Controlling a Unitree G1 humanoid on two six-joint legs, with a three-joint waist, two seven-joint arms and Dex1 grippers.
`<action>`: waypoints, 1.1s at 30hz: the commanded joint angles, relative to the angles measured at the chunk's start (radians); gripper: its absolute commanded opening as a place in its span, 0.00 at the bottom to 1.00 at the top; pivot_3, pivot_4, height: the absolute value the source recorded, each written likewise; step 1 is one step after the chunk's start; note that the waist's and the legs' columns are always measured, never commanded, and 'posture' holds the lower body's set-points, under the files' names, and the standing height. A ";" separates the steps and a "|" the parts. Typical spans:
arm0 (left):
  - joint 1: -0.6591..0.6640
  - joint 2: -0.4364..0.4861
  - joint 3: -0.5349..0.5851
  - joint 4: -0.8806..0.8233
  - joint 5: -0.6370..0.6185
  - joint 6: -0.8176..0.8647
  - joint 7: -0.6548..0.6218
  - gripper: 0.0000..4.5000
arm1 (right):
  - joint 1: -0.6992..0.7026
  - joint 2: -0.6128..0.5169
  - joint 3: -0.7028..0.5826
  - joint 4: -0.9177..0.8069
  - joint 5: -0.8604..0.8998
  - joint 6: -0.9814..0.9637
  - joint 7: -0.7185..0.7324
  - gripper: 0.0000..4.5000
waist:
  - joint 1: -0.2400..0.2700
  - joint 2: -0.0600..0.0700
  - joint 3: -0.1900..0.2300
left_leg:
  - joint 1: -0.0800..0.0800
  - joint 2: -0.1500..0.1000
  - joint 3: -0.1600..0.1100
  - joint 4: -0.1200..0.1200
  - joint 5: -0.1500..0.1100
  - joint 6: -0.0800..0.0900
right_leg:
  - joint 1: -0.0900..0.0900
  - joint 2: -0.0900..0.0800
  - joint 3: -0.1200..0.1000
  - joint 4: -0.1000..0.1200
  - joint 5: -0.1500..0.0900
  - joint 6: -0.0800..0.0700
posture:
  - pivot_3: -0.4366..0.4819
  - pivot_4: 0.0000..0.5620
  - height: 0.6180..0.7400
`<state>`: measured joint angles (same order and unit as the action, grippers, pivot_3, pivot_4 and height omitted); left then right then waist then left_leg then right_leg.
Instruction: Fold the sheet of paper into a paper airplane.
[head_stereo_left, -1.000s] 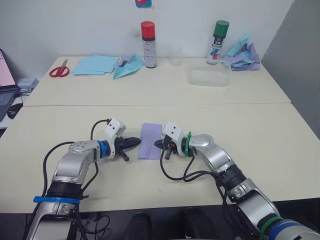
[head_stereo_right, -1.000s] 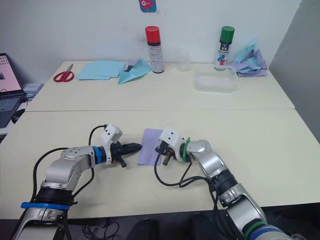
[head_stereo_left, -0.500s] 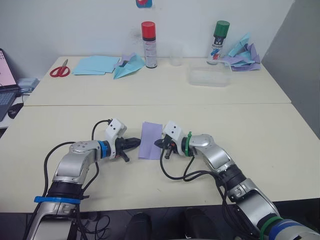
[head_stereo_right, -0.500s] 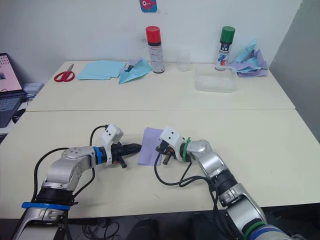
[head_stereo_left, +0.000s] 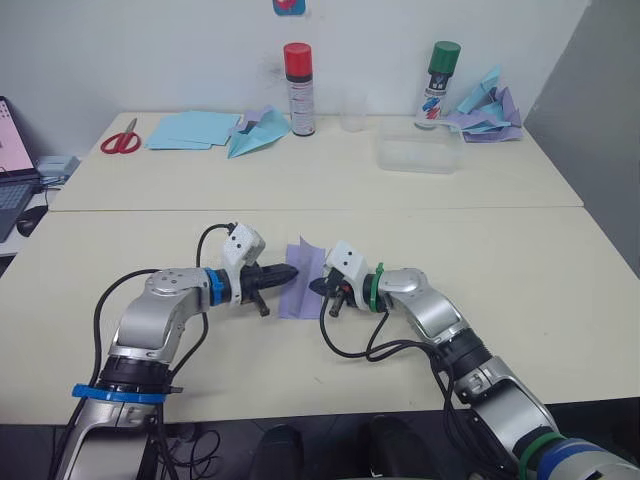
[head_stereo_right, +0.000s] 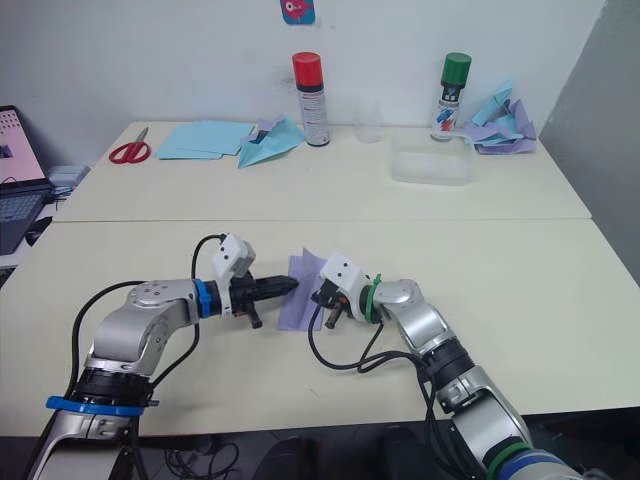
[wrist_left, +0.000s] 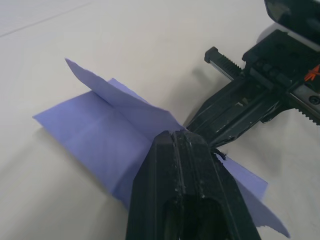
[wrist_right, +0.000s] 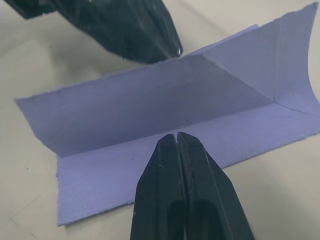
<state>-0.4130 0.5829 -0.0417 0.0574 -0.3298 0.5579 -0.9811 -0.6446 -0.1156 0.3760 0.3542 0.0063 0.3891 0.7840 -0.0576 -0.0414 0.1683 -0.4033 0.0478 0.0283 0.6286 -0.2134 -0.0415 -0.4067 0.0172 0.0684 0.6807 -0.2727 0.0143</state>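
The sheet of paper (head_stereo_left: 303, 289), lavender-purple, lies at the middle of the near table, between my two grippers. Its left half stands up as a flap (wrist_right: 150, 95) along a lengthwise crease; the right half lies flat. My left gripper (head_stereo_left: 292, 271) is shut, and its tip (wrist_left: 180, 142) is against the outer side of the raised flap. My right gripper (head_stereo_left: 318, 287) is also shut, with its tip (wrist_right: 176, 139) resting on the flat half just beside the crease. Neither gripper holds the paper. The paper airplane is on the far table.
On the far table are a red-capped spray can (head_stereo_left: 297, 88), a green-capped can (head_stereo_left: 437, 80), a clear tub (head_stereo_left: 420, 152), red scissors (head_stereo_left: 119, 140), light blue sheets (head_stereo_left: 190, 128), a light blue folded plane (head_stereo_left: 255, 130) and a blue-and-purple paper heap (head_stereo_left: 485, 110).
My left gripper has moved right to the sheet and pushed its left half up into a standing flap. The right gripper has stayed in place.
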 joint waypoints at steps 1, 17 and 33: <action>-0.004 0.001 -0.005 -0.006 0.008 -0.029 0.004 0.00 | 0.001 -0.011 -0.026 -0.016 0.011 0.058 -0.009 0.04 | 0.000 0.000 0.000 | 0.000 0.000 0.000 0.000 0.000 0.000 | 0.000 0.000 0.000 0.000 0.000 0.000 | 0.48 0.27 1.00; -0.034 -0.031 -0.036 0.033 0.014 -0.065 -0.001 0.00 | -0.075 0.061 -0.347 -0.259 0.362 0.755 -0.101 0.68 | 0.003 0.000 0.000 | -0.015 0.000 -0.003 0.000 0.000 0.000 | -0.013 0.000 -0.002 0.001 0.001 -0.001 | 0.48 0.27 1.00; -0.050 -0.050 -0.061 0.024 0.012 -0.073 -0.005 0.00 | -0.162 0.227 -0.670 -0.210 0.521 1.071 -0.386 0.68 | 0.001 0.000 0.001 | -0.019 0.000 -0.002 0.000 0.000 0.000 | -0.015 0.000 -0.004 0.000 0.001 -0.002 | 0.48 0.27 1.00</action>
<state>-0.4455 0.5403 -0.1029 0.1114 -0.3100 0.4971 -0.9755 -0.7804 0.1088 -0.2933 0.1634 0.4956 1.4543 0.4039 -0.0562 -0.0412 0.1688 -0.4225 0.0475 0.0264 0.6287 -0.2133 -0.0415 -0.4215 0.0168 0.0638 0.6810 -0.2713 0.0121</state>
